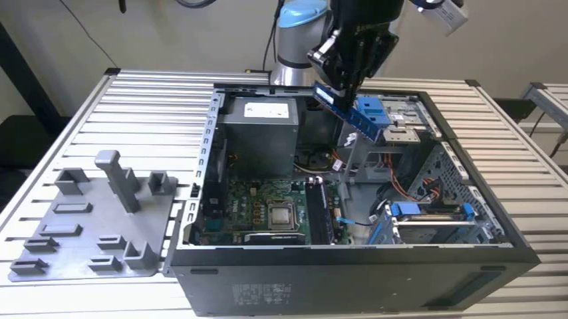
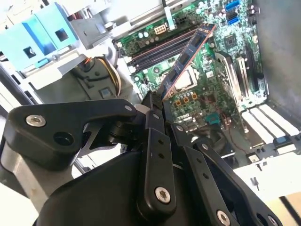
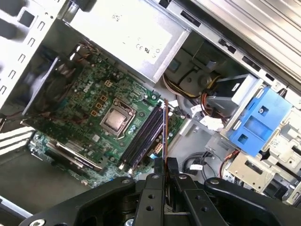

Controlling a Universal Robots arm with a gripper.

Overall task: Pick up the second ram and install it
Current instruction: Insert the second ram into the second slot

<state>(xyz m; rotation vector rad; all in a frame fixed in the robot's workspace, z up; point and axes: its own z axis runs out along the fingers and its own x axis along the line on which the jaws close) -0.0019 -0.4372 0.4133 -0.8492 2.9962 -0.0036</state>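
Fixture tray (image 1: 89, 219): grey, on the slatted table (image 1: 142, 100) at the exterior view's left, beside the case.
Computer case (image 1: 355, 279): open, spanning centre to right.
Motherboard (image 1: 266, 212): flat inside the case, lower centre, with dark memory slots (image 1: 317, 209) along its right side.
Gripper (image 1: 337, 92): upper centre, clenched on the second ram.
Second ram (image 1: 355, 116): held tilted in the air above the case, apart from the slots. In the second wrist view it (image 2: 188, 56) juts from the gripper (image 2: 157, 101) over the motherboard.
Drive caddy (image 1: 390, 109): blue, just behind the ram.

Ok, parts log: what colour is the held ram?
The ram is dark blue with black chips; best in second wrist view.
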